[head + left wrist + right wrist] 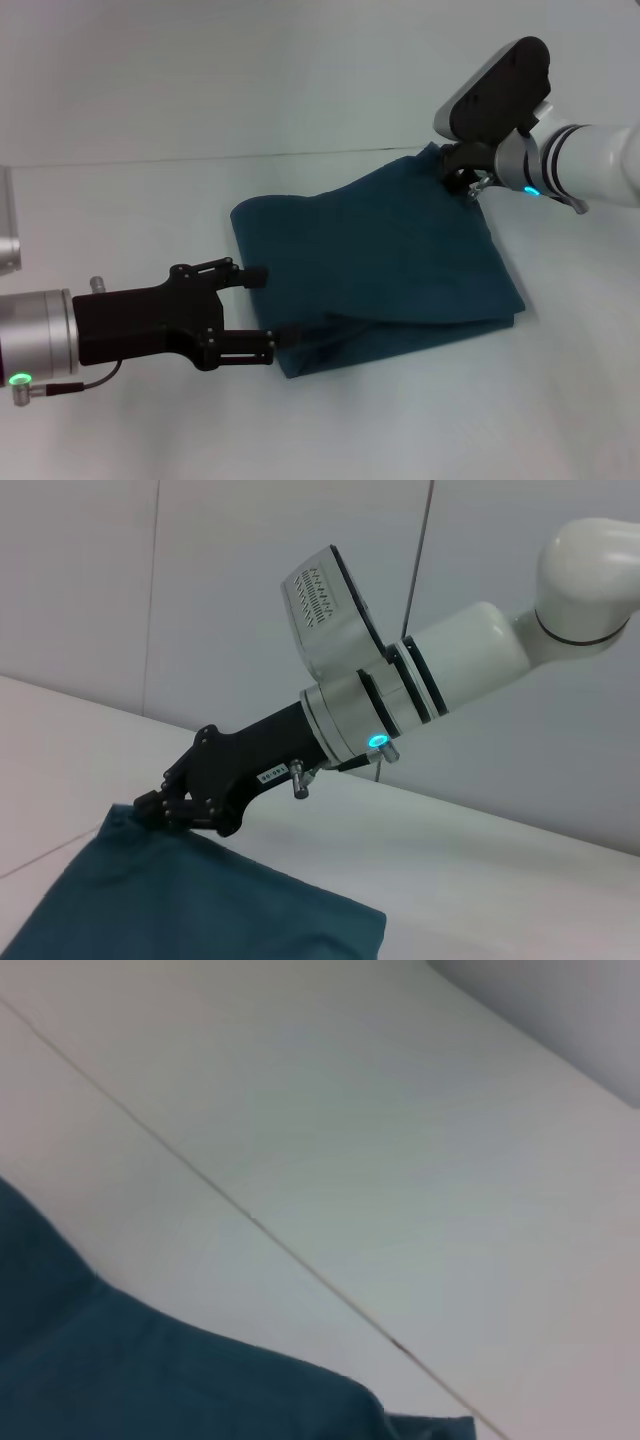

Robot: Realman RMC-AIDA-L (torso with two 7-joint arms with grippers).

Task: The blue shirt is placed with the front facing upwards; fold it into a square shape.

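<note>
The blue shirt (380, 265) is seen lying on the white table (150, 120), already folded into a compact, layered, roughly four-sided bundle with no lettering or sleeves shown, so most of the folding is judged done, and only squaring of the uneven near edge seems to be left. The left gripper (275, 305) is held level at the shirt's near-left corner with its fingers spread apart and nothing clamped between them, the lower fingertip hovering well above the fabric edge. The right gripper (462, 178) is placed at the far-right corner, and in the left wrist view its fingers (160, 805) are seen pinched closed on that corner of the cloth.
</note>
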